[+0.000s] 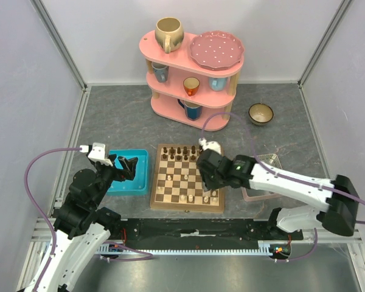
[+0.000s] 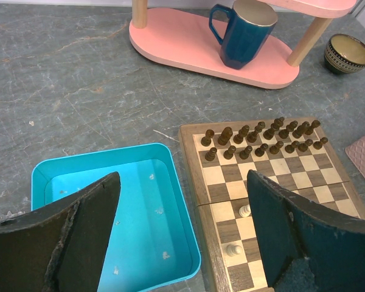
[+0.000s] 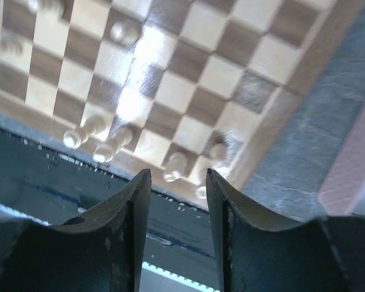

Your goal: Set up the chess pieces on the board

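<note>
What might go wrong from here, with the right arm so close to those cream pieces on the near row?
1. The right gripper hangs open close above the cream pieces at the board's near corner. Pulling away at an angle may tip one.
2. Those pieces stand beside the edge, so a knocked one might roll off onto the black rail.

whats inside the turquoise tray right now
Only a few tiny pale specks show on the floor of the turquoise tray. Part of its near side is hidden behind a finger of the left gripper.
</note>
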